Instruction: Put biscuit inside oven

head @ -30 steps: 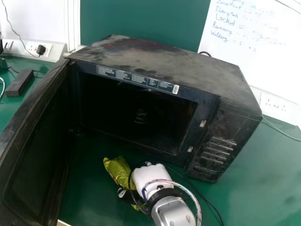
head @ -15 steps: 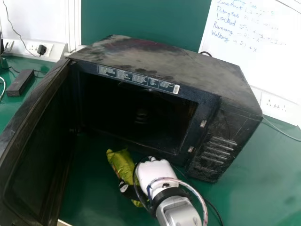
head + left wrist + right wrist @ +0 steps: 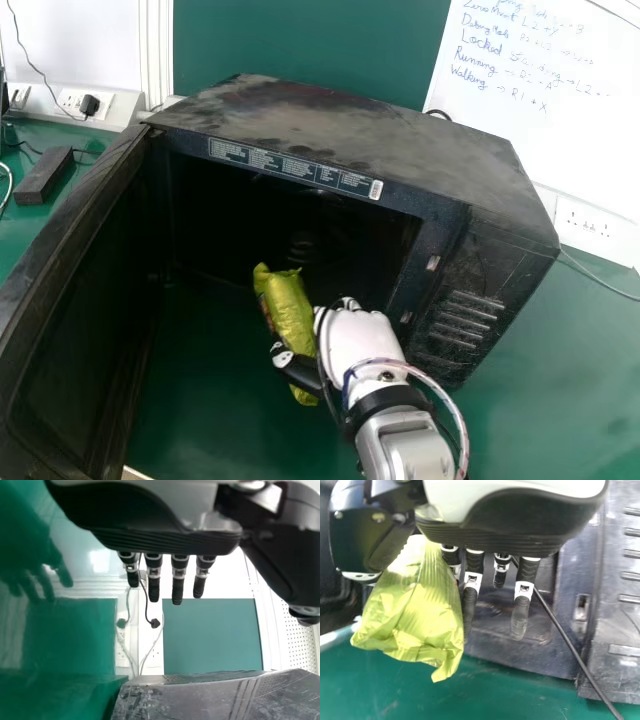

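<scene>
My right hand (image 3: 357, 343) is in front of the open black oven (image 3: 350, 140), by the right part of its cavity. It holds the yellow-green biscuit packet (image 3: 288, 308) between thumb and fingers, and the packet's top end stands before the dark opening. In the right wrist view the packet (image 3: 417, 612) hangs beside the fingers of the hand (image 3: 520, 595), with the thumb behind it. My left hand (image 3: 153, 575) has its fingers straight in the left wrist view, with the oven top farther off.
The oven door (image 3: 75, 320) stands wide open on the left. A thin black cable (image 3: 570, 650) runs past the right hand. A black adapter (image 3: 44, 176) and wall sockets (image 3: 75, 101) are at the back left, a whiteboard (image 3: 560, 110) behind at the right.
My right hand has moved up and a little right with the packet, lifting it from low in front of the oven to before the cavity. The oven has not moved.
</scene>
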You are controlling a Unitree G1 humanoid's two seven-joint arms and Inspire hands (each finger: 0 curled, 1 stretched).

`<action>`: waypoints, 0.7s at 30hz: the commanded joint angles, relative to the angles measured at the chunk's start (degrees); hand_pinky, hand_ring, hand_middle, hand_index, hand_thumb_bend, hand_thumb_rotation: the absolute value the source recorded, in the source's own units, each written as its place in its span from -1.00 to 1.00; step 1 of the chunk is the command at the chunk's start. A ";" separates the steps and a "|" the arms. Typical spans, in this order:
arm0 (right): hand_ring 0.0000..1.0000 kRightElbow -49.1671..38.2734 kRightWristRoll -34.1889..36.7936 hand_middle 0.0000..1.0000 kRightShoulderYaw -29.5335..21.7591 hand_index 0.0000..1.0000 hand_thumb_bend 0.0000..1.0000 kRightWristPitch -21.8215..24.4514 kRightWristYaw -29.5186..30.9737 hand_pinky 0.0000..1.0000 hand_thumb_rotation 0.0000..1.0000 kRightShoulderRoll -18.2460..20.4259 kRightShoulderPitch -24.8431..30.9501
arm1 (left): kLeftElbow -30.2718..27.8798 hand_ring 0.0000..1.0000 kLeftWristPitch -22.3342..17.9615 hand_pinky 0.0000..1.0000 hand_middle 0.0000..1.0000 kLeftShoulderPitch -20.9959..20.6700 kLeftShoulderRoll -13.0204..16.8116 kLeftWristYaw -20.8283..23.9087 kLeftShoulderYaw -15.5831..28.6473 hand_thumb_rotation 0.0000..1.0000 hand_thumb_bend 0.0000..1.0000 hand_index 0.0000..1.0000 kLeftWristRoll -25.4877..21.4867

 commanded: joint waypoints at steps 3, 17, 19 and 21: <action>-0.27 -0.08 0.99 -0.06 -1.62 -0.01 0.05 2.36 -3.18 -0.40 -1.00 2.13 -0.71 | 0.15 0.86 -0.05 0.86 0.88 0.03 0.74 -0.18 0.19 1.00 -0.03 0.94 -0.07; -0.54 3.72 4.03 -0.06 -2.84 -0.02 0.05 4.47 -11.19 -0.70 -1.00 1.91 -1.73 | 0.04 0.86 0.15 0.87 0.89 0.03 0.93 0.06 0.08 1.00 -0.01 0.94 0.10; -0.54 3.94 4.19 -0.06 -2.77 -0.02 0.05 4.66 -11.33 -0.70 -1.00 1.91 -1.91 | 0.07 0.86 0.04 0.87 0.89 0.03 1.04 -0.02 0.07 1.00 -0.01 0.95 0.17; -0.51 4.35 3.77 -0.06 -2.59 -0.02 0.05 4.96 -11.25 -0.66 -1.00 1.87 -2.27 | 0.00 0.86 0.09 0.87 0.89 0.06 1.04 -0.06 0.16 1.00 -0.02 0.95 0.03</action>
